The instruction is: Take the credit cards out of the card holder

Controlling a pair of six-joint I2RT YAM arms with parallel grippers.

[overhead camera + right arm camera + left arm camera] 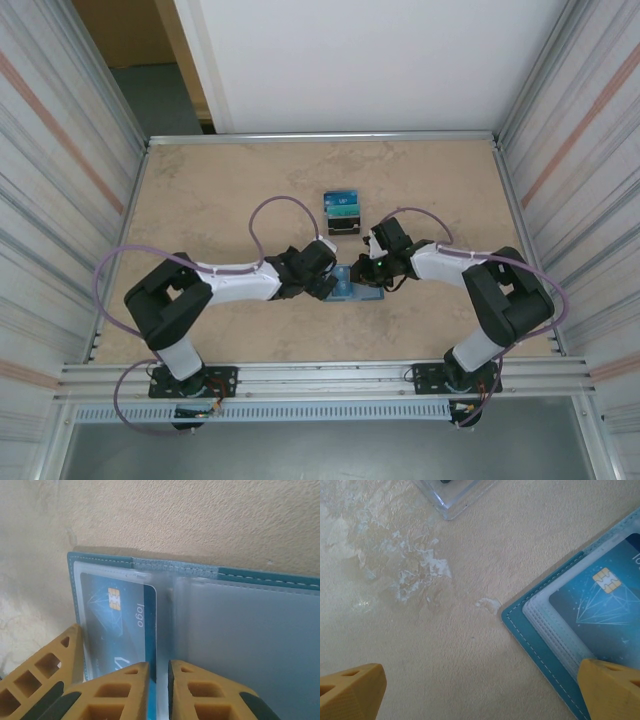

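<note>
Card holder (357, 285) lies open mid-worktop (200, 200), toward near edge. L gripper (480, 672) fingers wide, one over its edge. R gripper (159, 667) fingers narrow, not yet pinching credit card (120, 625) edge.

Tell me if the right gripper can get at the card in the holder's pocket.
Probably yes: the right gripper sits at the exposed edge of the credit card, the card holder lies open, and nothing stands between them.

Card holder (520, 622) teal, white stitching; credit card (600, 605) blue, white diamond linework.
</note>
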